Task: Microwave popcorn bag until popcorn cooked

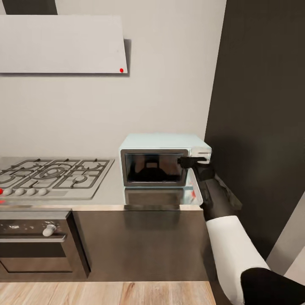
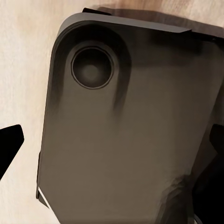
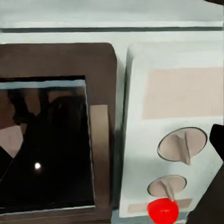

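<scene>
Two knobs (image 3: 183,145) and a red indicator dot (image 3: 163,210) sit on the microwave's white control panel (image 3: 172,126), seen close up from the right wrist. The microwave (image 1: 163,159) stands on the grey countertop (image 1: 114,186) at its right end, beside the gas hob (image 1: 51,176) and above a plain dark cabinet front. Its dark glass door (image 1: 153,167) appears shut, flush with the body. The right gripper (image 1: 186,161) is held at the front of the control panel, at the door's edge; whether its fingers are parted or closed cannot be told from these pictures.

The popcorn bag cannot be made out: the glass reflects dark shapes, and nothing tan is distinguishable behind it or on the bare worktop. The inspector judges that the bag is probably inside already, given the closed door and the gripper at the controls, but this is unconfirmed.

The left wrist camera looks down on a dark rounded part of the robot's own base (image 2: 130,130) over the wooden floor (image 2: 23,70). One black fingertip (image 2: 8,142) shows at each edge, so the left claw stands open and empty.

Outstanding, by this reading: starting the heating and confirming cooked popcorn in the bag.
</scene>
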